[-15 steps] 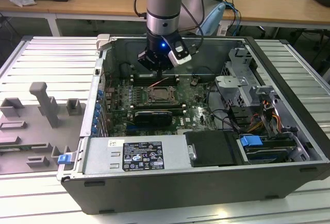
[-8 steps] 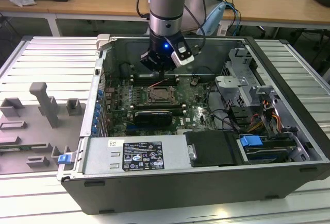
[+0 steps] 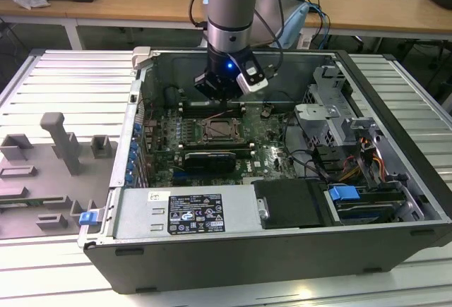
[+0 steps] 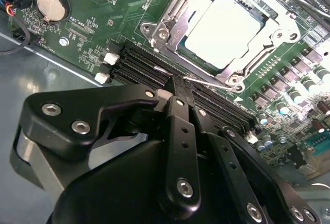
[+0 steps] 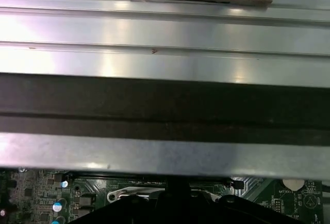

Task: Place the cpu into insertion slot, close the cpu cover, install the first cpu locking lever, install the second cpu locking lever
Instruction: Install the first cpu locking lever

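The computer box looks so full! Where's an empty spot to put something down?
Free: the ribbed metal table on the exterior view's left, behind the grey fixtures and left of the case. Crowded: the motherboard around the cpu, under the end effector.

CPU [image 4: 223, 27]: we log a flat square chip with a pale silver-grey top, lying level inside the insertion slot.
Insertion slot [image 4: 170, 36]: we log a square silver-rimmed socket on the green motherboard, beside the black memory slots.
CPU cover [image 4: 268, 18]: we log a thin silver frame lying flat around the chip, its window exposing the chip's top.
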Controlling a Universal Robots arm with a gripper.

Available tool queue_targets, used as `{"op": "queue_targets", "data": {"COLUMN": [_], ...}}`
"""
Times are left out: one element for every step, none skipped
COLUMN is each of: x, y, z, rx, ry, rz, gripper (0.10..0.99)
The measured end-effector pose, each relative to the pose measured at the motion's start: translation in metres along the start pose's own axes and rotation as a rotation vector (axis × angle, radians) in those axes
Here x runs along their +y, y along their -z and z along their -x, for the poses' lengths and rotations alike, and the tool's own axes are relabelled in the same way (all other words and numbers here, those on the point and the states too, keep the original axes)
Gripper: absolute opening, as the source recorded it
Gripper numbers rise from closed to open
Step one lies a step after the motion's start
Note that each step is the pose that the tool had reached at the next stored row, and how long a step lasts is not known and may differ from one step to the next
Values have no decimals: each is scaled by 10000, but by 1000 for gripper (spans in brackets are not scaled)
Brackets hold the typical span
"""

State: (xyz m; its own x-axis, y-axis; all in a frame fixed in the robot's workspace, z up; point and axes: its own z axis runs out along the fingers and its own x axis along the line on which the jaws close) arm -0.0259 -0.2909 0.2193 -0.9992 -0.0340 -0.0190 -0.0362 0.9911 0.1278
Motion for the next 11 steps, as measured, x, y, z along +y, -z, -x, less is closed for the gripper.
{"op": "queue_targets", "data": {"x": [-2,-4,-6,-8,-9,-10,-12,-13,-15,-16,-17], "y": [-9,-24,-34,-44,-50,-59,-71,-84,-95,-100,-106], "z": [9,31,46,53,58,65,73,80,84,86,88], "rx": [0,0,0,0,0,0,0,0,0,0,0], "ry": [0,0,2,2,1,1,1,1,1,1,1], "rz": [0,0,1,0,0,0,0,0,0,0,0], "gripper": [106,106,106,106,106,106,106,106,106,106,106]}}
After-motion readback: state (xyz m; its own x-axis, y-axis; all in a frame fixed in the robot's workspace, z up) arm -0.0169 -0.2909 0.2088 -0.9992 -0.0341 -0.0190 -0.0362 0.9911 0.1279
